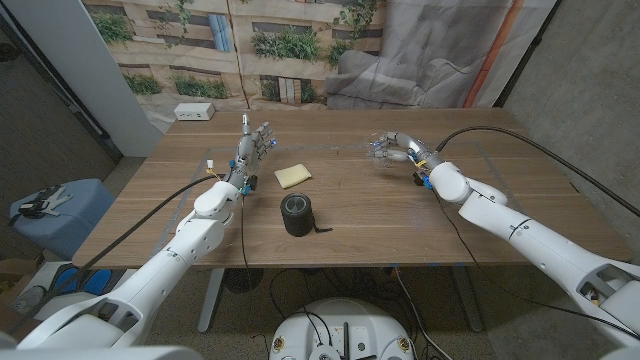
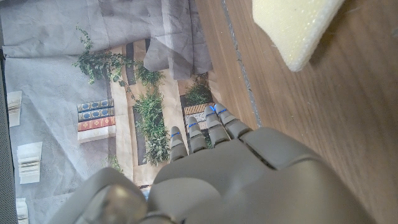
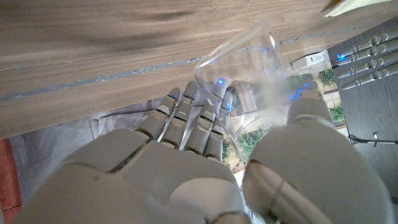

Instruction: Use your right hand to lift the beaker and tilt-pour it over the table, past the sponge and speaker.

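- Head view shows the right hand [image 1: 400, 150] over the far right part of the wooden table [image 1: 380, 215], with a clear beaker [image 1: 381, 150] gripped in its fingers and lying tilted, its mouth turned toward the robot's left.
- The beaker is see-through and hard to make out against the brown wood; it sits well apart from the sponge [image 1: 293, 176] and the speaker [image 1: 297, 215], on the right side of both.
- In the right wrist view the glossy grey right hand [image 3: 205, 168] wraps around the transparent, smooth-walled beaker [image 3: 242, 68]; fingers [image 3: 186, 121] lie on one side of it and the thumb on the other, and the beaker's rim points toward the streaked wood grain.
- The sponge is a pale yellow, flat, roughly square pad lying on the table just beside the left hand [image 1: 255, 145].
- In the left wrist view the sponge [image 2: 295, 28] shows a fine porous surface and a rounded corner.
- The speaker is a short black cylinder standing upright near the table's middle, nearer the robot than the sponge, with a thin dark strap or cord lying beside it.
- The left hand stands above the table's left part, fingers [image 2: 208, 127] straight, close together, reaching forward and holding nothing.
- A white power strip [image 1: 194, 112] lies at the table's far left corner.
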Motion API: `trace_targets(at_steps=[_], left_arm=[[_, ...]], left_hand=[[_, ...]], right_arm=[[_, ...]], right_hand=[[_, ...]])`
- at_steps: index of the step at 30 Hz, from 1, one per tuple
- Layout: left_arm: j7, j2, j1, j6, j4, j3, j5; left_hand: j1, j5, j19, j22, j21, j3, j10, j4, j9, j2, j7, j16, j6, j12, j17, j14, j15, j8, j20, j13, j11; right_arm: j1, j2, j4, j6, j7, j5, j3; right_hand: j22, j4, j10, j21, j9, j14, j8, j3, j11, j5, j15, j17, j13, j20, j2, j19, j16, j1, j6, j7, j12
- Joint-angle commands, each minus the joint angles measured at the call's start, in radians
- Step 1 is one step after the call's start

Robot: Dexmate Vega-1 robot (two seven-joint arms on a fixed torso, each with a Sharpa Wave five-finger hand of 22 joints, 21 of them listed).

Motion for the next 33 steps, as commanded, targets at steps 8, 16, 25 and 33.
trace_targets(at_steps=[8, 16, 25, 33], left_arm=[[-0.001, 0.000, 0.000, 0.000, 0.000, 0.000, 0.000], [0.002, -0.001, 0.000, 0.000, 0.000, 0.000, 0.001], [0.002, -0.001, 0.000, 0.000, 0.000, 0.000, 0.001], [0.001, 0.000, 0.000, 0.000, 0.000, 0.000, 0.000]], left_hand=[[0.002, 0.006, 0.005, 0.003, 0.004, -0.007, 0.009, 0.000, 0.004, 0.024, -0.005, 0.005, 0.003, 0.006, 0.006, 0.006, 0.001, 0.004, -0.010, 0.003, 0.001], [0.003, 0.006, 0.005, 0.003, 0.004, -0.008, 0.010, 0.000, 0.004, 0.024, -0.005, 0.005, 0.003, 0.006, 0.006, 0.006, 0.001, 0.004, -0.010, 0.003, 0.000], [0.003, 0.006, 0.006, 0.003, 0.004, -0.008, 0.010, 0.000, 0.004, 0.024, -0.006, 0.005, 0.001, 0.006, 0.006, 0.005, -0.001, 0.003, -0.010, 0.003, 0.001], [0.003, 0.006, 0.006, 0.003, 0.004, -0.008, 0.010, 0.000, 0.004, 0.024, -0.005, 0.005, 0.002, 0.006, 0.006, 0.006, 0.000, 0.003, -0.010, 0.003, 0.001]], right_arm=[[-0.042, 0.064, 0.055, 0.051, -0.107, 0.113, 0.006], [-0.052, 0.102, 0.103, 0.103, -0.155, 0.136, 0.005], [-0.047, 0.132, 0.152, 0.152, -0.200, 0.120, -0.012], [-0.033, 0.166, 0.217, 0.196, -0.226, 0.112, -0.028]], right_hand=[[0.002, -0.013, 0.019, 0.004, -0.004, -0.006, -0.003, -0.005, -0.039, -0.002, -0.155, 0.005, 0.002, -0.001, 0.112, 0.005, 0.004, 0.108, 0.100, -0.115, -0.009], [0.002, -0.016, 0.006, 0.001, -0.008, -0.022, -0.006, -0.003, -0.040, -0.002, -0.156, 0.008, -0.003, -0.010, 0.118, -0.004, 0.003, 0.128, 0.096, -0.115, -0.023], [0.002, -0.016, 0.006, -0.001, -0.009, -0.029, -0.007, -0.004, -0.040, -0.002, -0.156, 0.010, -0.002, -0.017, 0.121, -0.012, 0.004, 0.136, 0.095, -0.115, -0.027], [0.002, -0.021, 0.006, -0.002, -0.011, -0.039, -0.007, 0.002, -0.041, 0.000, -0.162, 0.014, 0.002, -0.033, 0.137, -0.020, 0.006, 0.170, 0.096, -0.115, -0.032]])
